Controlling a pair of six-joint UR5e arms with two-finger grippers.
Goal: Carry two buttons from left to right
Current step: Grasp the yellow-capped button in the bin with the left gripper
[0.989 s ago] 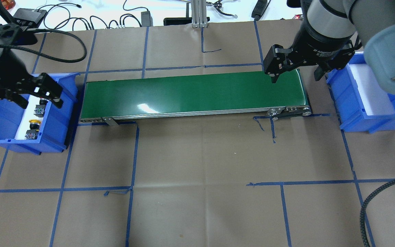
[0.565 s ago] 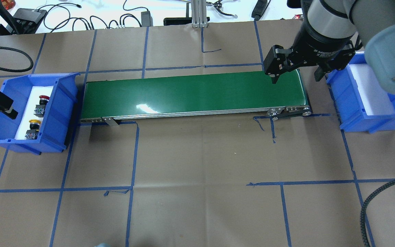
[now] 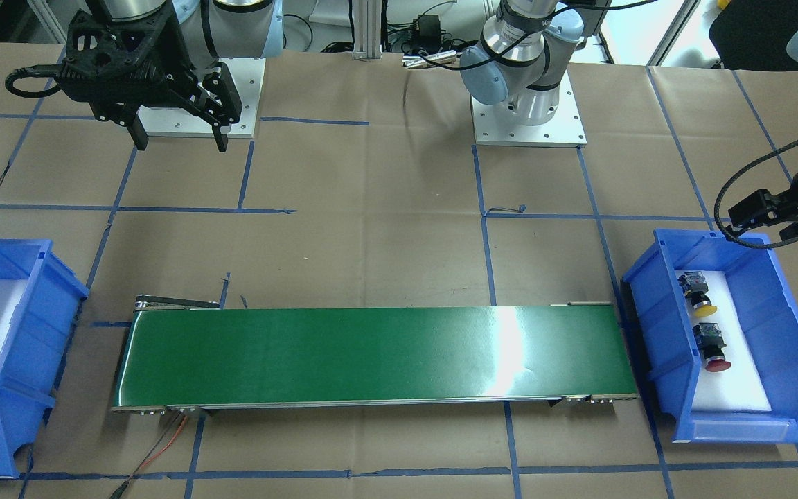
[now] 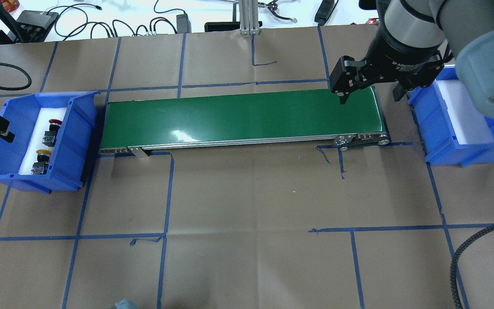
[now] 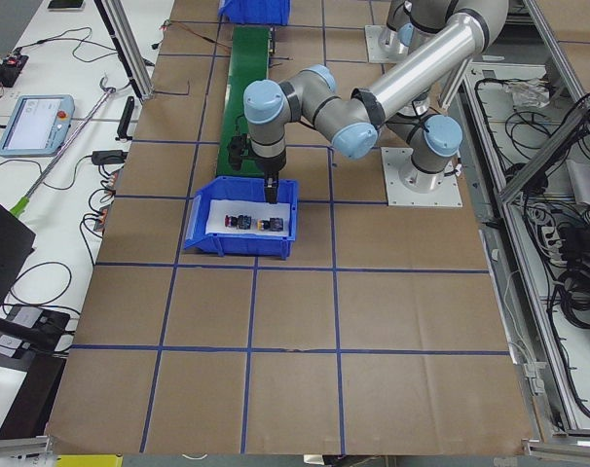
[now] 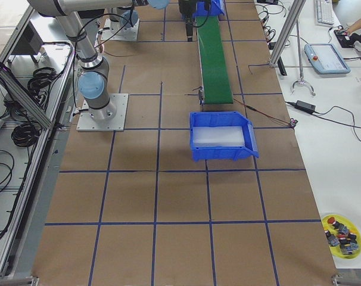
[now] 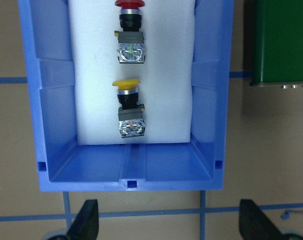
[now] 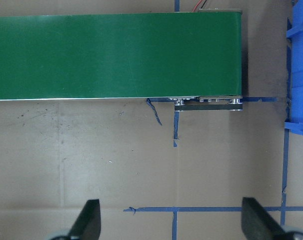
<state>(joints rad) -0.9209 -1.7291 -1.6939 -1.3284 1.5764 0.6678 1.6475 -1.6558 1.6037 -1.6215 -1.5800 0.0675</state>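
Observation:
The red button [image 4: 53, 124] and the yellow button [image 4: 42, 152] lie on white foam in the left blue bin [image 4: 83, 128], their caps pointing away from the robot. Both show in the left wrist view, red [image 7: 130, 30] and yellow [image 7: 128, 107]. My left gripper [image 7: 170, 222] is open and empty, high over the bin's outer left side [image 3: 763, 225]. My right gripper [image 4: 370, 93] is open and empty above the right end of the green conveyor belt [image 4: 242, 116].
The right blue bin [image 4: 438, 128], lined with white foam, stands just beyond the conveyor's right end. Blue tape lines cross the brown paper table. Cables lie along the table's far edge. A black cable loops at the near right.
My left gripper has moved from above the left bin out to the left, uncovering the red button. The right gripper has hardly moved.

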